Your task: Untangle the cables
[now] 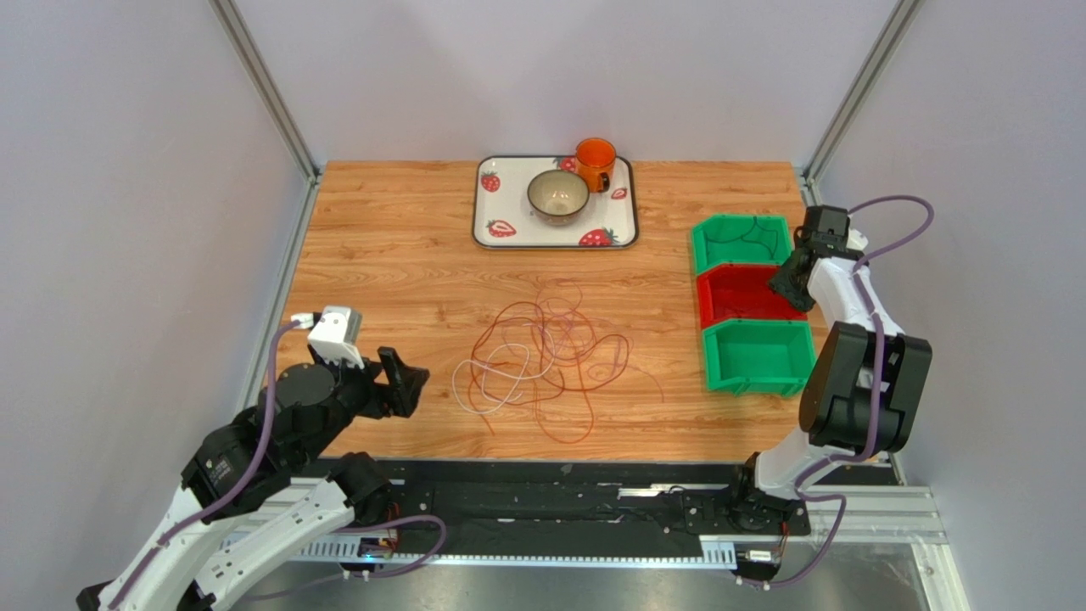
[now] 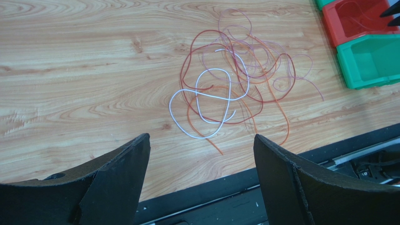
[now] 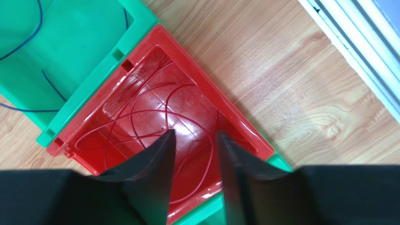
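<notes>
left pincer (image 2: 202,140) spread wide | thin red, orange, white cables (image 2: 234,79) just ahead: light, limp, snag-prone | you'd grip the nearest white loop (image 2: 211,70) | right pincer (image 3: 195,135) parted, seemingly empty

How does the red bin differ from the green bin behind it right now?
The red bin holds loops of red cable; the far green bin holds a thin dark blue cable. The right gripper hangs over the red bin, jaws parted, not over the far green bin. Both are open-topped bins standing side by side.
</notes>
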Controlling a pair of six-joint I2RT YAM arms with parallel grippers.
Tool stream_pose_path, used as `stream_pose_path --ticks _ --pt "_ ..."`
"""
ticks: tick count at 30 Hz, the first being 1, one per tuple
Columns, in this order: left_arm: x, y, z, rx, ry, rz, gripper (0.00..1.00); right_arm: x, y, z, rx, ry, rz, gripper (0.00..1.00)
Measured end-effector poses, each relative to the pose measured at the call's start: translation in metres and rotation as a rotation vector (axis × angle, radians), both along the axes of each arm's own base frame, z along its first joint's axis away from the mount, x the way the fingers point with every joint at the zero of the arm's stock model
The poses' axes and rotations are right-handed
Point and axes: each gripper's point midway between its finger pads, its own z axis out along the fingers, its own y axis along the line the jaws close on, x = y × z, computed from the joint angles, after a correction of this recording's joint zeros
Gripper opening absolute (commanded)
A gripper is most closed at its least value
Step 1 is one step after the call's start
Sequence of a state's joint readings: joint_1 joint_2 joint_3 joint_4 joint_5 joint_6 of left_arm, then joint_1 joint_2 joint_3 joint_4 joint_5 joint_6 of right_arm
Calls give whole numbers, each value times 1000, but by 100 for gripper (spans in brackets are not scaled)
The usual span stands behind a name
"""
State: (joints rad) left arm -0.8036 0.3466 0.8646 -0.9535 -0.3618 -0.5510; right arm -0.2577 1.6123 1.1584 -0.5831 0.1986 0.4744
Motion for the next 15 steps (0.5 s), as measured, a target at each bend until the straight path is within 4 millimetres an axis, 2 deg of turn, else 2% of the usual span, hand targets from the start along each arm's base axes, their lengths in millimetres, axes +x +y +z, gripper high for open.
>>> stream_pose_path --ticks 4,9,13,15 --pt "0 0 0 0 -1 2 89 -2 0 16 -11 -37 0 48" --pt "1 1 0 2 -3 7 89 -3 5 65 -20 -152 18 46" --pt "1 1 0 2 -3 7 89 -1 14 98 -5 -243 58 29" --pt "1 1 0 2 -3 7 89 -1 22 107 17 -272 87 27"
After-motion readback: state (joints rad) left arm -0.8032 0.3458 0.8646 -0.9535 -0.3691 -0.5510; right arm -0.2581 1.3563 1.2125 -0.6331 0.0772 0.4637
